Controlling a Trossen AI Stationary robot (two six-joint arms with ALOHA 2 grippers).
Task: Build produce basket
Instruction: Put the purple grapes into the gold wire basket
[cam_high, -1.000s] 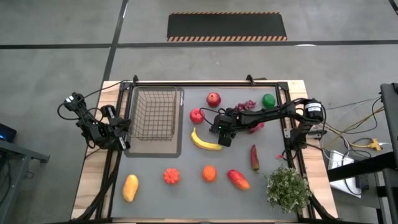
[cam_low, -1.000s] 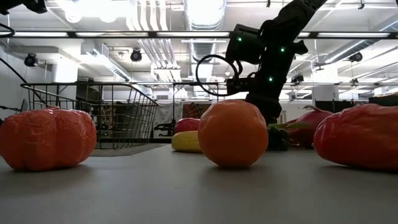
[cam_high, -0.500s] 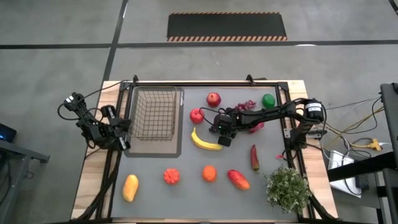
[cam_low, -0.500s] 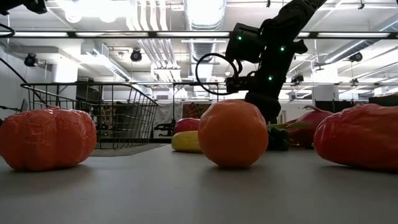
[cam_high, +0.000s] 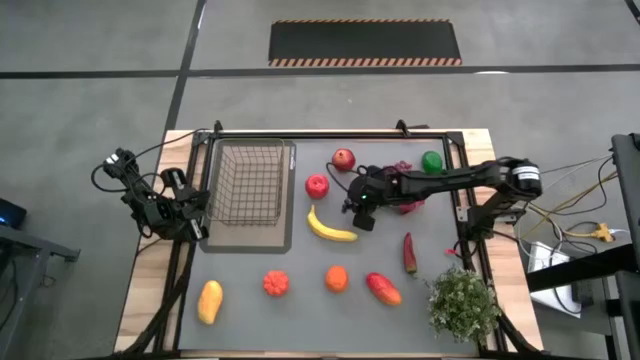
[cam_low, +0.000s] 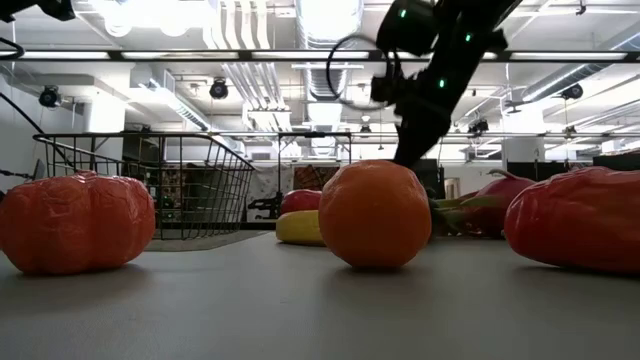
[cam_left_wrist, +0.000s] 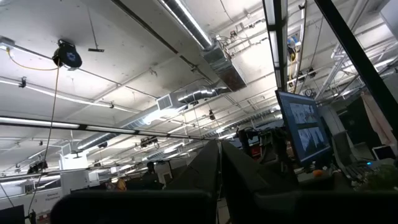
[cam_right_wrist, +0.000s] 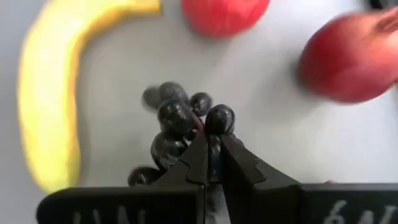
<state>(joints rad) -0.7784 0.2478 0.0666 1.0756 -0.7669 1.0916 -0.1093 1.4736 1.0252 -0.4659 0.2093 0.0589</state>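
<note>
Grey table (cam_high: 250, 300); right gripper (cam_right_wrist: 210, 149) clamped on grapes (cam_right_wrist: 177, 124) beside banana (cam_high: 330, 228); lift straight, carry slowly to basket (cam_high: 247, 183); left gripper (cam_high: 190, 213) closed, idle.

Grey concrete floor (cam_high: 90, 40), a hazard-striped mat (cam_high: 365, 43), bright ceiling lights (cam_low: 330, 15).
</note>
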